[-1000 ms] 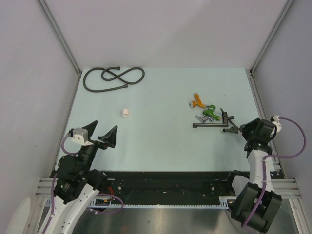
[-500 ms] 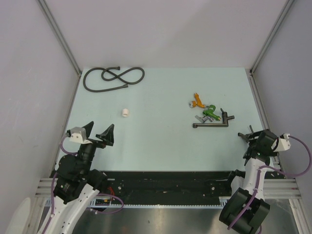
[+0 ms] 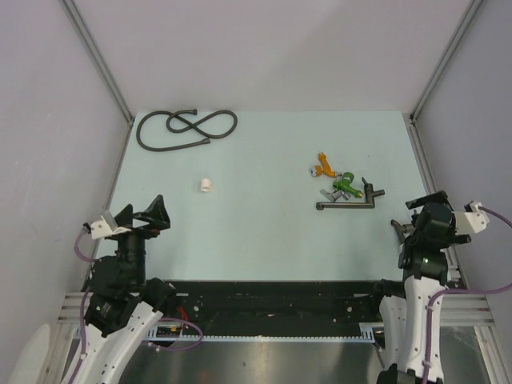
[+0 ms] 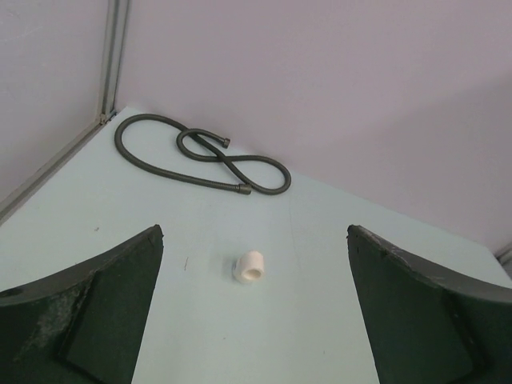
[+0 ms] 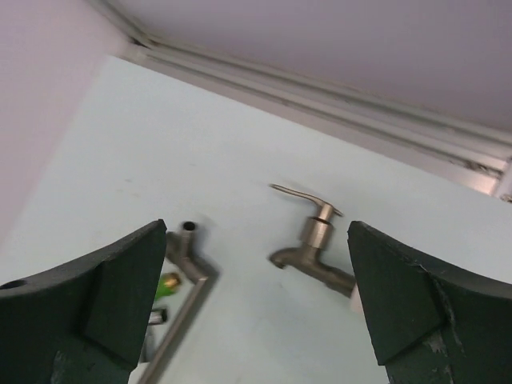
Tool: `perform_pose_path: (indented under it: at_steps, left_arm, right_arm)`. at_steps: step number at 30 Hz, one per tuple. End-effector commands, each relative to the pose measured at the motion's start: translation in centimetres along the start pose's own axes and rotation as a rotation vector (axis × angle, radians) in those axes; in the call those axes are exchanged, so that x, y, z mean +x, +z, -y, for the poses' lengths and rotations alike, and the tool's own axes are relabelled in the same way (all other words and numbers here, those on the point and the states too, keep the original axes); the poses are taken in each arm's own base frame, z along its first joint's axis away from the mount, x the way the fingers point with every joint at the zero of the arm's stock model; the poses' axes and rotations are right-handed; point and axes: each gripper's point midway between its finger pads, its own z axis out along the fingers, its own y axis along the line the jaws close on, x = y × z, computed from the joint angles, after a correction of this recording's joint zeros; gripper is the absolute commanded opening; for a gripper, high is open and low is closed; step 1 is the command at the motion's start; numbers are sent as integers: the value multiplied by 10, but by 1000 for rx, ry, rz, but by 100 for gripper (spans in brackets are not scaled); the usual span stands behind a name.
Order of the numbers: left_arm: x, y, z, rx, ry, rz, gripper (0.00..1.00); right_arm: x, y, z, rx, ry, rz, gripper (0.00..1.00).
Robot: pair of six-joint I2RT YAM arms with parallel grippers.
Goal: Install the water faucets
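The right end effector (image 5: 256,320) is spread open and empty, just right of the long-pipe faucet (image 3: 348,205). Framed between its fingers (image 5: 88,304), the short lever faucet (image 5: 316,252) lies free on the pale surface (image 3: 264,232), right of the long-pipe faucet, seemingly near the right edge rail (image 5: 320,100). The left end effector (image 4: 256,320), also open and empty, hangs far left of that faucet across bare surface. A white fitting (image 4: 250,266) and a coiled hose (image 4: 200,152) lie beyond it.

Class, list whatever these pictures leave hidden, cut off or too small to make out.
Short faucet: right wrist view, one end hidden behind a jaw.
Long faucet: right wrist view, pipe cut off by the bottom edge and a jaw.
Orange part and green part: top view, too small to identify.
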Motion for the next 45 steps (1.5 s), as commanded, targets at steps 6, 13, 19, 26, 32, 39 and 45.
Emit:
perform_pose_path:
  at_steps: [6,13,19,26,32,39,45]
  left_arm:
    - [-64,-30,-17,-29,-114,191,100]
    - [-60,-30,-17,-23,-57,185,100]
    - [-56,-30,-20,-35,-39,170,100]
    - [-54,-30,-25,-64,-30,165,100]
    - [-57,-30,-25,-65,-19,178,100]
    - [-58,-30,-23,-55,-11,183,100]
    - [-58,-30,-22,-52,-2,189,100]
  right_arm:
    - [-101,-109,-38,-382,151,356,99]
    - [-126,-148,-26,-441,59,410,100]
    - [-141,-167,-20,-475,-74,431,100]
    - [-136,-146,11,-355,-12,341,100]
    - [-126,-135,22,-313,72,288,100]
    - [-124,-138,23,-297,170,281,100]
    - [-121,-138,18,-298,182,294,100]
